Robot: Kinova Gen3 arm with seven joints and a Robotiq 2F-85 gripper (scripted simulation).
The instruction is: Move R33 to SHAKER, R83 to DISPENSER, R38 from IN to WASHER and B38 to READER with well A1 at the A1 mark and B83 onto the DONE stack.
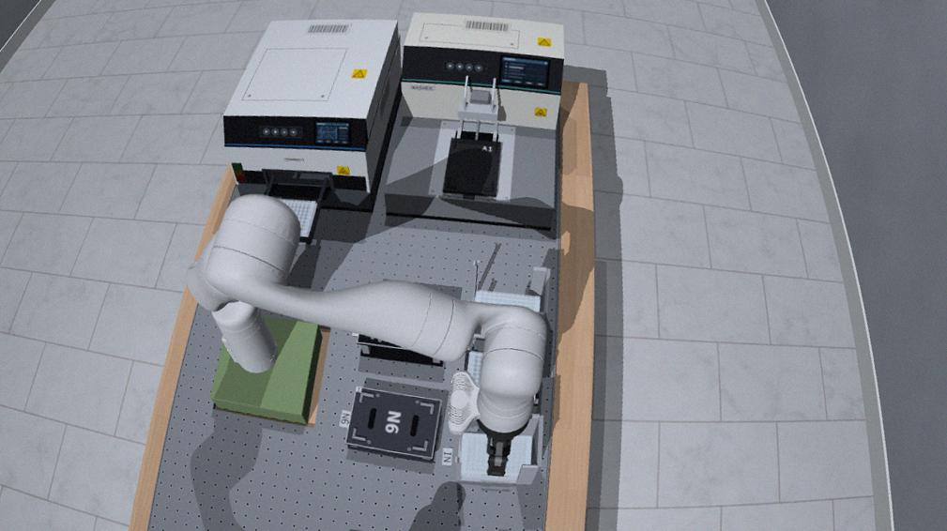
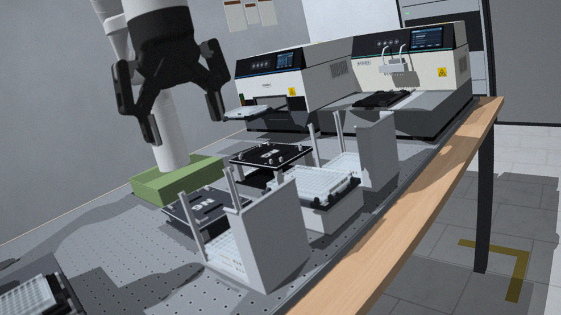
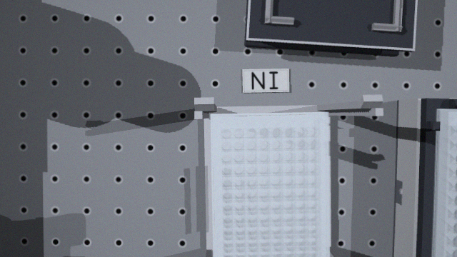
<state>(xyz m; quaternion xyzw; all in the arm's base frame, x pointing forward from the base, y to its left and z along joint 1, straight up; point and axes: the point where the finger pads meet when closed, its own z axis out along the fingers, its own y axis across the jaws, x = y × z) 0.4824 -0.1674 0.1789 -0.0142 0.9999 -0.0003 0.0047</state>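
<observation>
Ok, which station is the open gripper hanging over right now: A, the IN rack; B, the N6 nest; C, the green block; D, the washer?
A: seen from the top, the gripper sits above the IN rack, and the wrist view looks straight down on its top plate.

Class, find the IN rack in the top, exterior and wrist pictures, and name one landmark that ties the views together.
Top: IN rack at lower right, under the open pincer.
Exterior: lower centre, its grey wall facing us.
Wrist: centre bottom, its two posts at the top plate's upper end.
Shared landmark: nest N6.
</observation>
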